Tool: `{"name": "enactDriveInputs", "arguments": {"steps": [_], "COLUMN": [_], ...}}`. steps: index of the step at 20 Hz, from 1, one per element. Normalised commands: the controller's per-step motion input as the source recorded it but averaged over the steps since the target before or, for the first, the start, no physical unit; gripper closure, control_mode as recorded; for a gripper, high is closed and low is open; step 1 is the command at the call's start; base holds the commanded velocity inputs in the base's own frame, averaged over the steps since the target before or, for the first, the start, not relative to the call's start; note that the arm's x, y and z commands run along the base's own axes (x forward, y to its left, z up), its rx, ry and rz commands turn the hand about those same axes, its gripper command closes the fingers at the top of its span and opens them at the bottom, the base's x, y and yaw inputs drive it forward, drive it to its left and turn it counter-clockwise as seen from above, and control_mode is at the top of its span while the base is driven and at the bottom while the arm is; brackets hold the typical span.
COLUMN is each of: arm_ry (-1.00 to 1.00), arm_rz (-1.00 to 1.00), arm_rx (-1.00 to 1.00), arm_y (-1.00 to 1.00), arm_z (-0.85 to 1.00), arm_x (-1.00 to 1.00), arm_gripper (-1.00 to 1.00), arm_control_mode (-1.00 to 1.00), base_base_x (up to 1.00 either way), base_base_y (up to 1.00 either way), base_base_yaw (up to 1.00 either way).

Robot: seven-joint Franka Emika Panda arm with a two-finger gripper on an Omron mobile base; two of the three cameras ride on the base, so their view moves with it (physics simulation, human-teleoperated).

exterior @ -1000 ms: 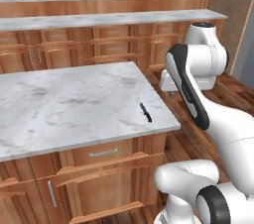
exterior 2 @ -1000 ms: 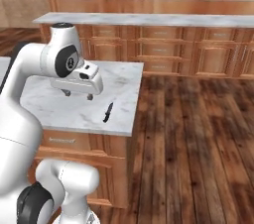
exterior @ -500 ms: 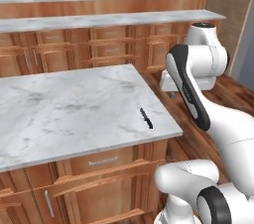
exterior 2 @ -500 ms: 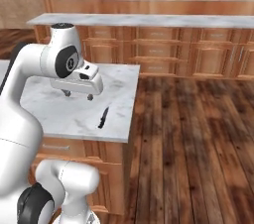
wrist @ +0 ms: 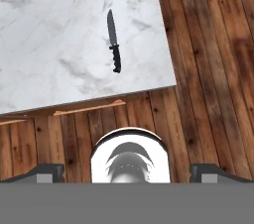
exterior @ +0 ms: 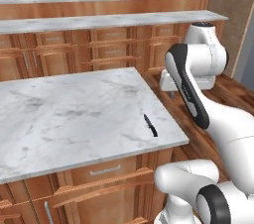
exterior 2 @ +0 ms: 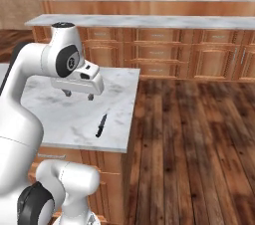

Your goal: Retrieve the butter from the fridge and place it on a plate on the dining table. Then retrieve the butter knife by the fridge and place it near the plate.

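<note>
The butter knife [exterior: 150, 125], slender and dark, lies flat near the right front corner of a marble-topped cabinet counter [exterior: 74, 114]. It appears as the butter knife [exterior 2: 101, 125] from the right and the butter knife [wrist: 114, 48] from the hand, blade pointing away. My gripper [exterior 2: 78, 94] hangs open above the floor in front of the counter's near edge, short of the knife, with nothing between its fingers [wrist: 47, 172]. It is well above the knife and apart from it. The butter, the plate and the fridge are out of view. I cannot tell whether the long upper marble ledge at the back is the dining table.
Two long marble-topped tiers [exterior: 109, 20] with wooden drawer fronts run along the back. Dark wooden floor [exterior 2: 199, 134] stretches to the right of the counter. The counter has drawers [exterior: 104, 171] on its near side.
The whole picture has shifted: the base has driven a little closer, so the counter and knife sit lower and larger in both base views. The arm's pose and open jaws are unchanged.
</note>
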Motion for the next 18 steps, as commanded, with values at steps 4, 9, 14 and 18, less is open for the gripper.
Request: {"name": "enactDriveInputs", "arguments": {"steps": [4,9,14,18], "arm_ry": [0.00,0.00,0.00,0.00], "arm_rz": [0.00,0.00,0.00,0.04], "arm_rx": [0.00,0.00,0.00,0.01], "arm_y": [0.00,0.00,0.08,0.01], "arm_z": [0.00,0.00,-0.09,-0.29], "arm_x": [0.00,0.00,0.11,0.41], "arm_gripper": [-1.00,-1.00,-1.00,-1.00], "arm_control_mode": [1.00,1.00,-1.00,-1.00], "base_base_x": [0.02,0.02,0.02,0.00], "base_base_y": [0.08,0.35,0.13,0.00], "base_base_yaw": [0.00,0.00,0.00,0.00]}}
